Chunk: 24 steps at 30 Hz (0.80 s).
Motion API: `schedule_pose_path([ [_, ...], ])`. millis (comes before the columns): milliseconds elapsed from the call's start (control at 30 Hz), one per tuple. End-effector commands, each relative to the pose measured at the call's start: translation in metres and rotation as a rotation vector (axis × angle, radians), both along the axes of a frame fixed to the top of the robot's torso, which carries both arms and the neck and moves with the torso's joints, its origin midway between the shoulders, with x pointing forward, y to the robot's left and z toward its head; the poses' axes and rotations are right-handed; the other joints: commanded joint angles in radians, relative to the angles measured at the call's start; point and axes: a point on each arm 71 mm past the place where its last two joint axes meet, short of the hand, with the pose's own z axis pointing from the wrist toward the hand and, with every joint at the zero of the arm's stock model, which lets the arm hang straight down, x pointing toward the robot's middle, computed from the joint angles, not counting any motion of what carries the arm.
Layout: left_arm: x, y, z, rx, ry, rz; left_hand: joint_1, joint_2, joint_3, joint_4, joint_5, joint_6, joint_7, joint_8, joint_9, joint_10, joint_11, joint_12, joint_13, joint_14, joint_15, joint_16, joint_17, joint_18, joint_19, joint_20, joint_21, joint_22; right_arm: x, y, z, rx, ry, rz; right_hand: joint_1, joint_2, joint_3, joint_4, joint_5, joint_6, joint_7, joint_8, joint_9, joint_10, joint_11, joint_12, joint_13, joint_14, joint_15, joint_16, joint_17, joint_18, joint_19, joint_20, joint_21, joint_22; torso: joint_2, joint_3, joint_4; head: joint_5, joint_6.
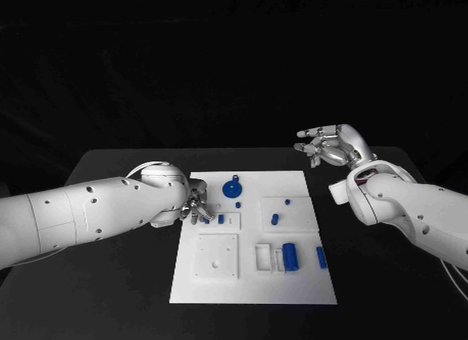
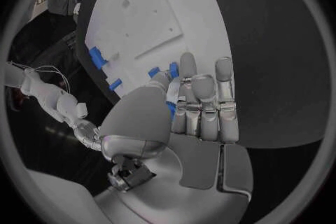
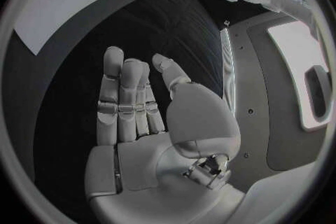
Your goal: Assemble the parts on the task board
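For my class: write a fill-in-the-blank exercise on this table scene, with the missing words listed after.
1. The task board is ____ in colour.
2. The left hand hangs over the board's ____ edge.
3. The right hand, fingers apart, holds ____.
4. The round part is ____ in colour.

Missing words: white; left; nothing; blue

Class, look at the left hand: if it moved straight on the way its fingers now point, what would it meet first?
Probably the small blue part on the task board. In the head view the left hand sits at the board's left edge, fingertips pointing towards that piece. The left wrist view shows blue pieces just beyond the fingers, though contact is unclear.
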Motion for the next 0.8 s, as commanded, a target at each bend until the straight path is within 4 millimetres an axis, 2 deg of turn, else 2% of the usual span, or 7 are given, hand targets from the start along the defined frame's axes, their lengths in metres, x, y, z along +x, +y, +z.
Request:
schedule_pose_path([
  [33,-0.0033,-0.0036,-0.0054,-0.019,0.03,-0.001,0.003,0.007,0.052,-0.05,-0.033,0.008,-0.01,-0.008,-0.012,0.051,-0.001,0.004,0.001,0.0,-0.006,0.003,-0.002,-0.015,0.006,0.003,-0.008,0.018,-0.0007,0.0018,0.0003,-0.004,-0.003,0.019,-0.008,-0.001,0.002,0.003,0.004,0.0,0.002,-0.004,-0.001,-0.008,-0.001,0.004,-0.002,0.003,0.0,-0.003,0.001,0.005,0.032,-0.006,-0.002,0.0,0.0,0.0001,0.001,-0.002,0.001],
  [100,-0.0032,-0.003,-0.0054,-0.022,0.031,0.003,-0.002,-0.001,0.033,-0.029,-0.039,0.015,-0.012,-0.014,-0.028,0.051,-0.001,0.004,0.001,0.001,-0.006,0.001,-0.004,-0.015,0.009,0.003,-0.012,0.018,-0.0008,0.0017,0.0004,-0.004,-0.003,0.019,-0.008,-0.001,0.002,0.003,0.004,0.0,0.002,-0.004,-0.001,-0.008,-0.001,0.004,-0.002,0.003,0.0,-0.003,0.001,0.005,0.032,-0.006,-0.002,0.0,0.0,0.0002,0.001,-0.003,0.0],
  [167,-0.003,-0.0022,-0.0055,-0.023,0.031,0.008,-0.013,-0.024,0.012,-0.018,-0.045,0.015,-0.014,-0.018,-0.038,0.051,-0.002,0.003,0.0,0.001,-0.006,0.0,-0.005,-0.015,0.01,0.004,-0.014,0.018,-0.0008,0.0016,0.0004,-0.004,-0.004,0.019,-0.008,-0.001,0.002,0.003,0.004,0.0,0.002,-0.004,-0.001,-0.008,-0.001,0.004,-0.002,0.003,0.0,-0.003,0.001,0.005,0.032,-0.006,-0.002,0.0,-0.001,0.0003,0.0008,-0.004,0.0],
  [233,-0.0027,-0.0012,-0.0054,-0.024,0.029,0.012,-0.013,-0.033,-0.006,-0.006,-0.046,0.023,-0.015,-0.024,-0.057,0.051,-0.003,0.002,-0.001,0.001,-0.007,-0.002,-0.007,-0.015,0.012,0.003,-0.018,0.018,-0.0008,0.0013,0.0004,-0.004,-0.004,0.018,-0.01,-0.002,0.0,0.004,0.004,0.0,0.002,-0.004,-0.001,-0.008,-0.001,0.004,-0.002,0.002,0.0,-0.004,0.001,0.005,0.031,-0.006,-0.002,-0.001,-0.001,0.0001,0.0005,-0.004,0.001],
  [500,-0.0015,0.0022,-0.005,-0.026,0.02,0.03,-0.022,-0.048,-0.042,0.02,-0.059,0.028,-0.017,-0.023,-0.075,0.051,-0.004,0.001,-0.002,0.001,-0.008,-0.003,-0.01,-0.015,0.017,0.003,-0.025,0.018,-0.0009,0.0008,0.0005,-0.005,-0.005,0.017,-0.01,-0.002,0.0,0.004,0.004,0.0,0.002,-0.004,-0.001,-0.008,-0.001,0.004,-0.002,0.002,0.0,-0.004,0.001,0.005,0.031,-0.006,-0.002,-0.001,0.0,-0.0005,0.0008,-0.005,0.002],
  [800,0.0,0.0038,-0.004,-0.033,0.002,0.047,-0.029,-0.049,-0.068,0.049,-0.068,0.03,-0.017,-0.016,-0.08,0.051,-0.004,0.003,-0.001,0.002,-0.009,-0.002,-0.011,-0.015,0.02,0.003,-0.03,0.019,-0.0008,0.0007,0.0005,-0.005,-0.005,0.016,-0.01,-0.002,0.0,0.004,0.004,0.0,0.002,-0.004,-0.001,-0.008,-0.001,0.004,-0.002,0.002,0.0,-0.004,0.001,0.005,0.031,-0.006,-0.002,-0.001,0.0,-0.0005,0.0007,-0.005,0.003],
])
